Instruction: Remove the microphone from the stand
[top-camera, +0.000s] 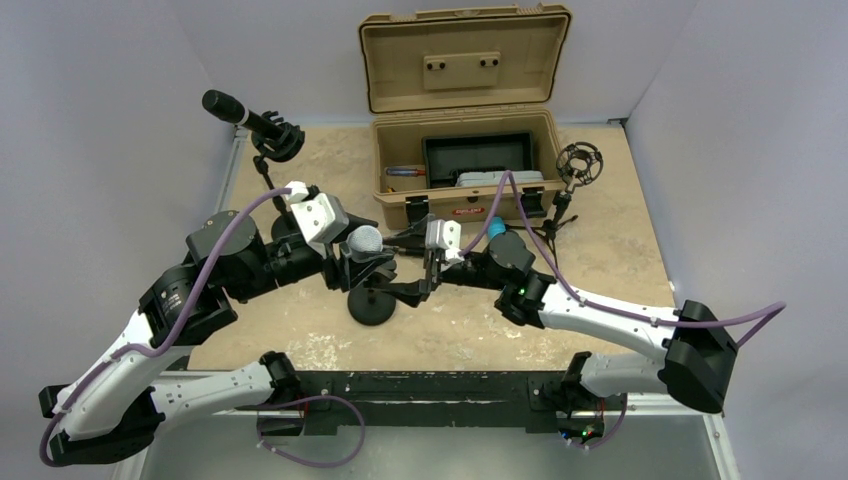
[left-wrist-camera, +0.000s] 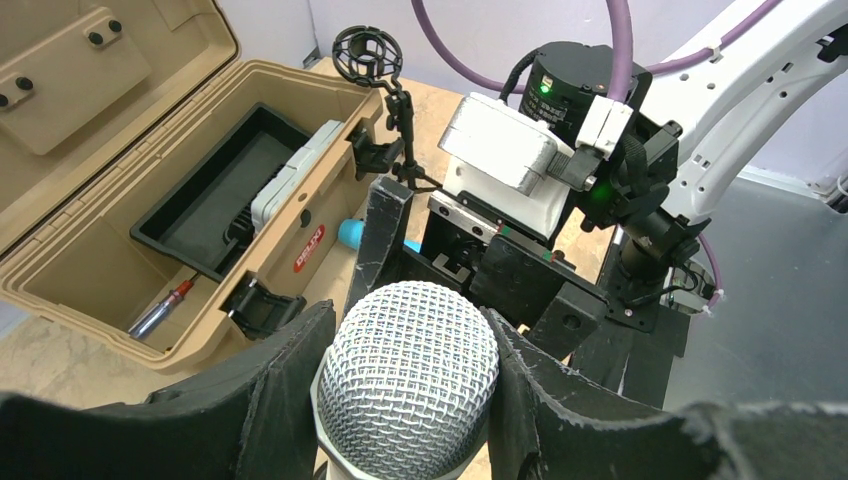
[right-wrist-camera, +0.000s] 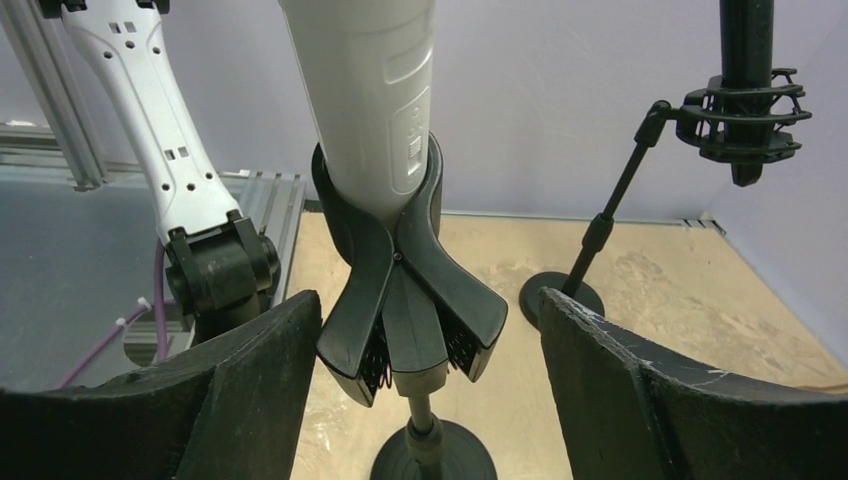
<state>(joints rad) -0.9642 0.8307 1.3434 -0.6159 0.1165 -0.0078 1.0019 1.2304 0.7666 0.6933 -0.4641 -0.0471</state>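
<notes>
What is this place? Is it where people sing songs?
Probably a robot practice lab, not a singing studio. Two robot arms are bolted to a table boxed in by plain walls, with a silver microphone on its stand and an open tool case set out.

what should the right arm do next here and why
Probably close the right gripper on the clip: its fingers flank the clip's lower levers without touching, and squeezing should free the microphone that the left gripper grips by the head.

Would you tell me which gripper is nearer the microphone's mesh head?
Left: the left gripper clamps the mesh head; the right gripper straddles the stand clip below it.
</notes>
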